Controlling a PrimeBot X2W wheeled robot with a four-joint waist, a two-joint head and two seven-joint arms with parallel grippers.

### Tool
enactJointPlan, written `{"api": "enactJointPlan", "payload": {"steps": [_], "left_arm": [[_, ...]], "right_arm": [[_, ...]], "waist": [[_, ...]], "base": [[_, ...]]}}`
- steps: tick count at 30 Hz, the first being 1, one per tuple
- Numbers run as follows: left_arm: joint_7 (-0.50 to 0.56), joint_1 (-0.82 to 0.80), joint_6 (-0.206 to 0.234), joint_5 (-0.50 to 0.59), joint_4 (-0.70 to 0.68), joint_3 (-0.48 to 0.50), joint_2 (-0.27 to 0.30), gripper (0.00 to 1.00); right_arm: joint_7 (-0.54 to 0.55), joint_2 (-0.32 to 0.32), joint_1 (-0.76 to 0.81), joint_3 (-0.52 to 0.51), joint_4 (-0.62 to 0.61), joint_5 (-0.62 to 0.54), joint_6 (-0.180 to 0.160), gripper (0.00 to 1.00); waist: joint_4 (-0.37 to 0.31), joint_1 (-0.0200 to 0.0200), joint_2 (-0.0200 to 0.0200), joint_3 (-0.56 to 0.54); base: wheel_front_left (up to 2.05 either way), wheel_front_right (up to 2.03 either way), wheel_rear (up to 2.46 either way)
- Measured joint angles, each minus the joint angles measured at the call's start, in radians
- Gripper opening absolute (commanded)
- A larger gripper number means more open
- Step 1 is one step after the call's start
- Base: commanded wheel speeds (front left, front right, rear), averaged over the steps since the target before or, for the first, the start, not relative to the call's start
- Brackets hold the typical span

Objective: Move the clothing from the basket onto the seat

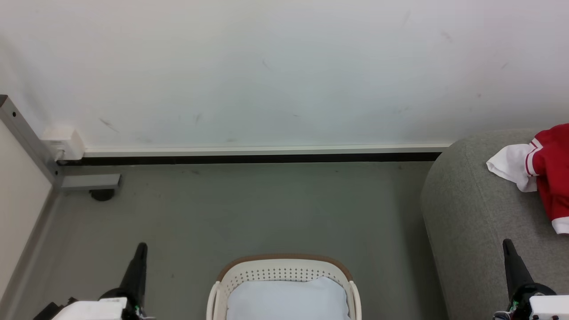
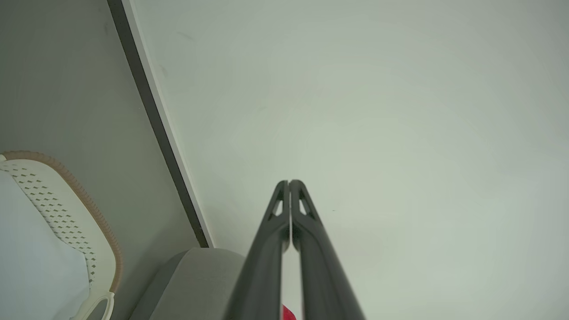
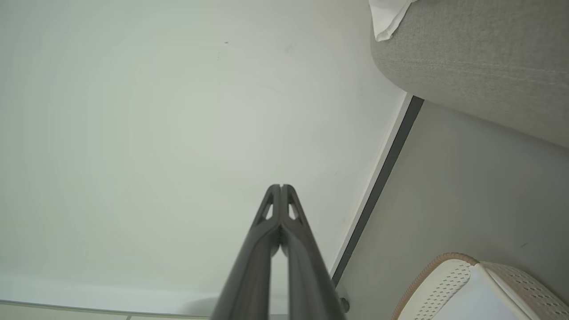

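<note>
clothing (image 1: 553,171) on seat (image 1: 471,213), near rounded edge

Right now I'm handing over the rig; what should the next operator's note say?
Left gripper: jaws shut, empty, left of the basket.
Right gripper: jaws shut, empty, before the seat.
Clothing lies on the seat; the basket holds a pale pad, no red fabric visible.
Done: transfer, apparently. Left: check the basket's near end, cut off in the head view.

On floor (image 1: 222,213), centre front: basket (image 1: 284,272) with pad (image 1: 286,298) in it; to its right, seat (image 1: 471,213) with clothing (image 1: 551,164) on top.
</note>
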Motion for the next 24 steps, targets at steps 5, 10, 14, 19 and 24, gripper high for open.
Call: {"api": "enactJointPlan", "payload": {"steps": [5, 10, 14, 19, 24], "left_arm": [[0.008, -0.008, -0.002, -0.036, 0.001, 0.006, -0.001, 0.00], [0.016, -0.013, -0.006, -0.063, 0.003, 0.011, -0.001, 0.00], [0.018, -0.016, -0.009, -0.072, 0.004, 0.013, -0.001, 0.00], [0.018, -0.016, -0.009, -0.072, 0.004, 0.013, -0.001, 0.00], [0.018, -0.016, -0.009, -0.072, 0.004, 0.013, -0.001, 0.00]], "right_arm": [[0.011, 0.000, -0.004, -0.003, -0.002, 0.035, 0.000, 0.00], [0.020, -0.001, -0.006, -0.007, -0.003, 0.067, 0.000, 0.00], [0.020, -0.001, -0.007, -0.008, -0.004, 0.080, 0.000, 0.00], [0.020, -0.001, -0.007, -0.008, -0.004, 0.080, 0.000, 0.00], [0.020, -0.001, -0.007, -0.008, -0.004, 0.080, 0.000, 0.00]], "waist": [[0.002, 0.0000, 0.0000, 0.002], [0.004, 0.0000, -0.0001, 0.004], [0.004, 0.0000, 0.0000, 0.005], [0.004, 0.0000, 0.0000, 0.005], [0.004, 0.0000, 0.0000, 0.005]], "base": [[0.00, 0.00, 0.00], [0.00, 0.00, 0.00], [0.00, 0.00, 0.00], [0.00, 0.00, 0.00], [0.00, 0.00, 0.00]]}}
